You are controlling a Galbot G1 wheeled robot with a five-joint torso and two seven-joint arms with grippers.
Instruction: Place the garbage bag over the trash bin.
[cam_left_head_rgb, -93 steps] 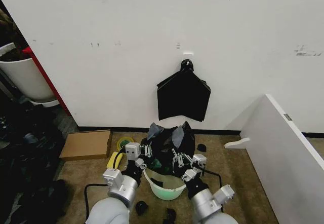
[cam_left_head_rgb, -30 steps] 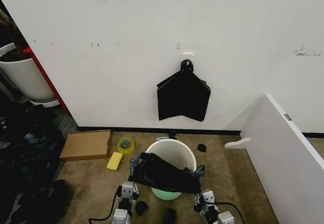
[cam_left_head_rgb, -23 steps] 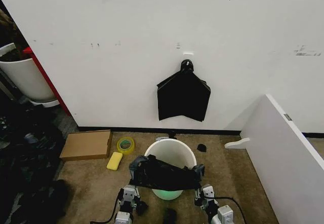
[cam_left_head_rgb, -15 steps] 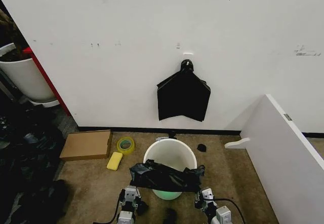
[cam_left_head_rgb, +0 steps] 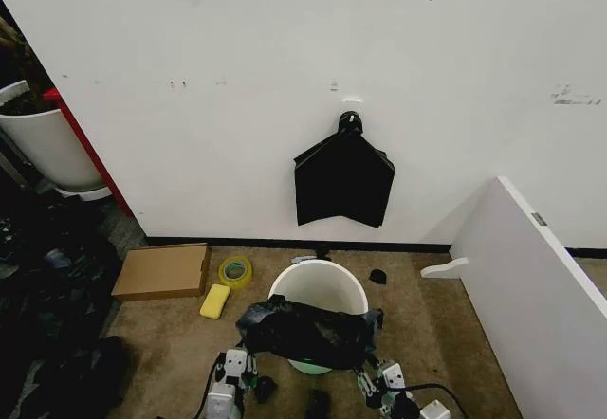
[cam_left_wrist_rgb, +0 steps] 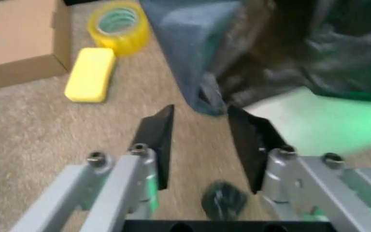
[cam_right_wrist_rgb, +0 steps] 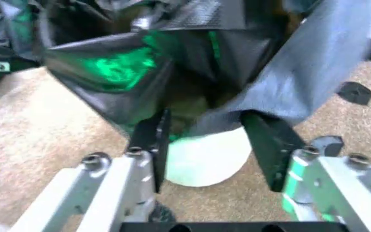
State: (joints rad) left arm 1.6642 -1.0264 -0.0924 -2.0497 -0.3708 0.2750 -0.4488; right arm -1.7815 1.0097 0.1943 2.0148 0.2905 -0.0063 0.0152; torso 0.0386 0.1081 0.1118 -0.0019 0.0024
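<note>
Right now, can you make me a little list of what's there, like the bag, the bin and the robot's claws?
garbage bag: black, crumpled, draped across the near side of the bin's rim; the far part of the opening is uncovered
trash bin: round, cream-white, standing on the carpet by the wall
left claw: open, low by the bag's left end, holding nothing
right claw: open, low by the bag's right end, holding nothing
tape roll: yellow, on the floor left of the bin
yellow block: beside the tape
cardboard box: flat, farther left
</note>
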